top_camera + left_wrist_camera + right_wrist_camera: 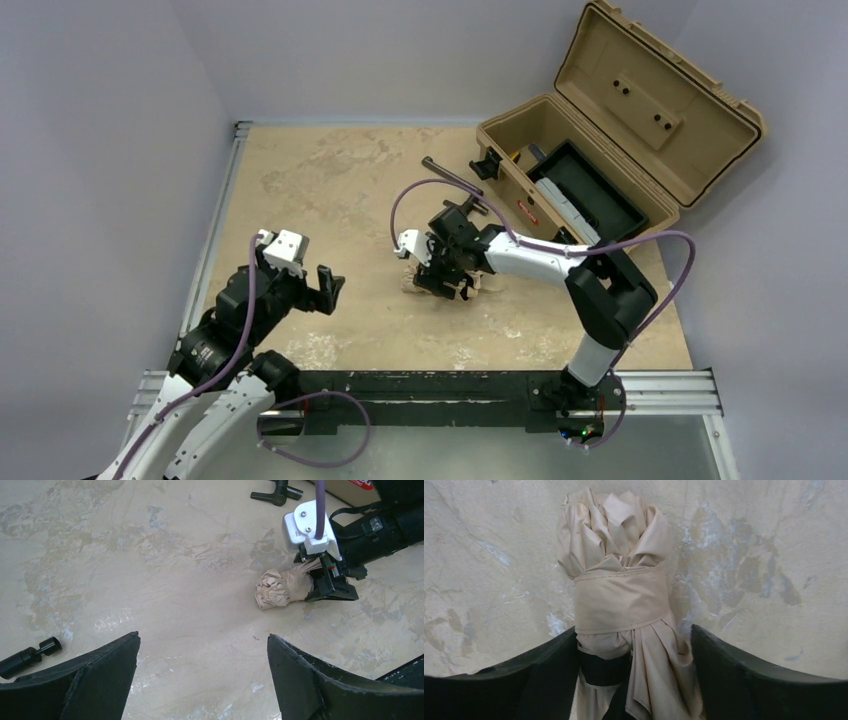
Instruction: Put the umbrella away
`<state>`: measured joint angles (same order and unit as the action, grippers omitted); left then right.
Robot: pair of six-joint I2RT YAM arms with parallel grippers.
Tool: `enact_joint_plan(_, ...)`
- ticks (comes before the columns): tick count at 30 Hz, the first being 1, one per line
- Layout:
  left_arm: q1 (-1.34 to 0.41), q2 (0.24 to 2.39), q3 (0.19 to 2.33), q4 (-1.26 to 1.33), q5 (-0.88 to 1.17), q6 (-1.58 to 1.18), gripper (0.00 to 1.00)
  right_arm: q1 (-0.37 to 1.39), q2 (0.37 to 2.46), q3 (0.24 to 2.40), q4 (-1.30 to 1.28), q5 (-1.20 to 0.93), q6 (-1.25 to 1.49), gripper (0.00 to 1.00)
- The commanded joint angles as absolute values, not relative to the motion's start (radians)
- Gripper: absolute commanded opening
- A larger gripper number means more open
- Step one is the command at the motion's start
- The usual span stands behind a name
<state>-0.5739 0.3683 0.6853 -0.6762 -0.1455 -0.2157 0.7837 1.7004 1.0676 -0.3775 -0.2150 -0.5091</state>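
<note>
Tabletop (330, 180) bears the open tan case (680, 120), whose black tray (610, 195) already holds pale items I cannot identify, so the umbrella (619, 600) may catch on the rim or tray going in. It lies on the tabletop in front and left of the case, between the right jaws, which are spread wide astride its strapped bundle without clamping; closing on loose cloth alone could let it slip. Left jaws, farther left of the case, gape empty.
</note>
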Motion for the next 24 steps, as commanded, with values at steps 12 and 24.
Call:
enact_joint_plan(12, -0.568, 0.328, 0.713, -0.671, -0.185, -0.186, 0.95, 0.722, 1.859, 1.425, -0.320, -0.293, -0.282, 0.13)
enact_joint_plan(24, -0.568, 0.326, 0.714, -0.684, -0.213, -0.189, 0.95, 0.645, 2.181, 1.784, -0.246, -0.302, 0.147, 0.24)
